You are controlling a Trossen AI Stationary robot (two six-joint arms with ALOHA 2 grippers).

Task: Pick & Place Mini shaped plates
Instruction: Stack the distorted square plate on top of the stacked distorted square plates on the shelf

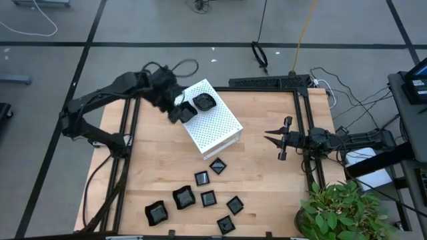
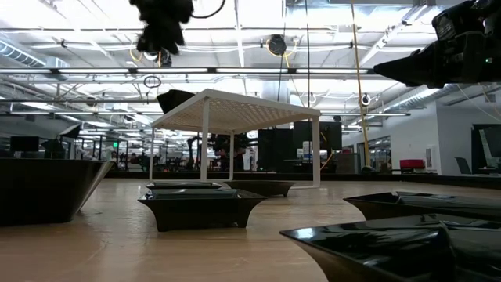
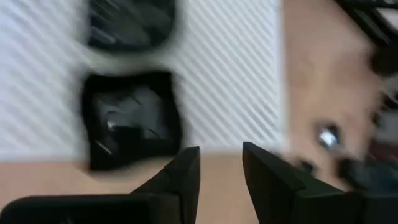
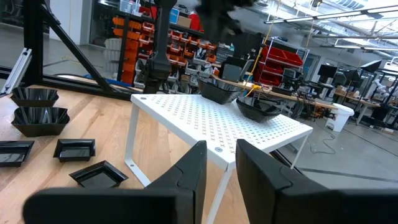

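Two mini shaped plates [image 4: 239, 93] are seen on the white perforated box [image 1: 212, 120]; seven lie on the desk [image 1: 267, 173] beside it. Left fingers [image 3: 186, 177] are apart, holding nothing, above the box; right fingers [image 4: 193, 171] slightly apart.

White box [image 1: 212, 124] was my landmark. Two mini plates [image 1: 203, 102] sat on its top, toward far end. Seven more plates [image 1: 193, 197] lay on table [image 1: 267, 180] before box. Left gripper [image 1: 179, 112] hovered at box's left edge; right gripper [image 1: 279, 139] well right of box.
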